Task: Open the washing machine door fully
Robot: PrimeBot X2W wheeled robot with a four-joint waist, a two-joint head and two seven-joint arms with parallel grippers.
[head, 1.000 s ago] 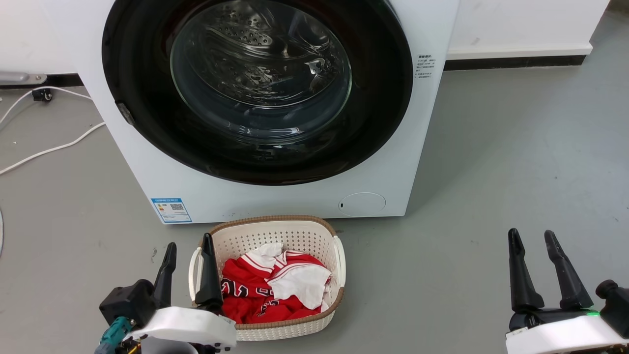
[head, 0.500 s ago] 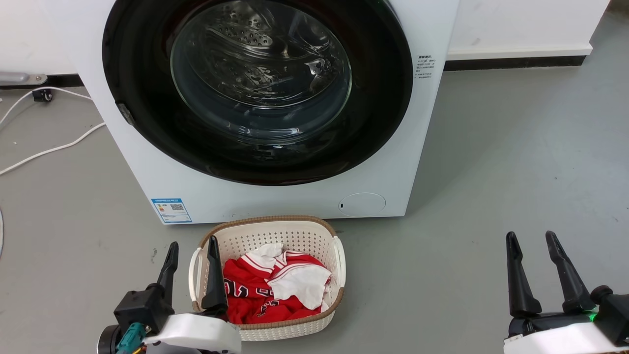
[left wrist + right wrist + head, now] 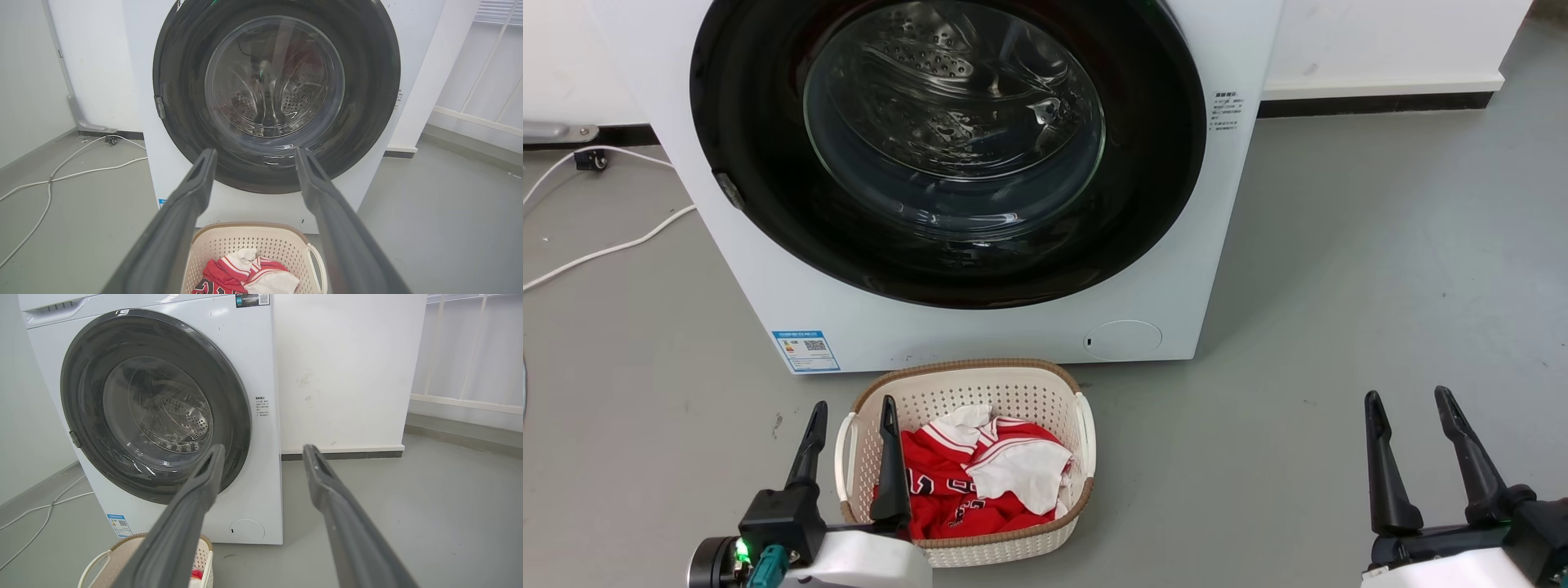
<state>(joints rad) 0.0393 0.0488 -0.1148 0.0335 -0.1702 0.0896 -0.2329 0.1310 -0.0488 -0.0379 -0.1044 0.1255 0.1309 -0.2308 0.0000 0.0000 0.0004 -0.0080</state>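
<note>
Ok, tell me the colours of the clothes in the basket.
Red and white clothes in a cream basket; the head view shows them best.

Rig inventory, as seen from my station.

1. Left gripper (image 3: 854,403): two long black fingers (image 3: 892,465), slim and tapering to blunt tips, seated in a boxy black block (image 3: 783,513). Behind the block I list a glossy white shell (image 3: 866,562), a small green light (image 3: 742,549), a teal connector (image 3: 770,563) and a round black barrel (image 3: 707,563).

2. Right gripper (image 3: 1408,394): matching black finger pair on a black crossbar (image 3: 1429,539), with a white casing (image 3: 1445,570) beneath, a green lamp (image 3: 1508,517) and a rounded black knob (image 3: 1543,523).

3. On my wrist cameras both finger pairs read matte dark grey, each finger with a shallow recessed slot (image 3: 318,463) near its tip.
</note>
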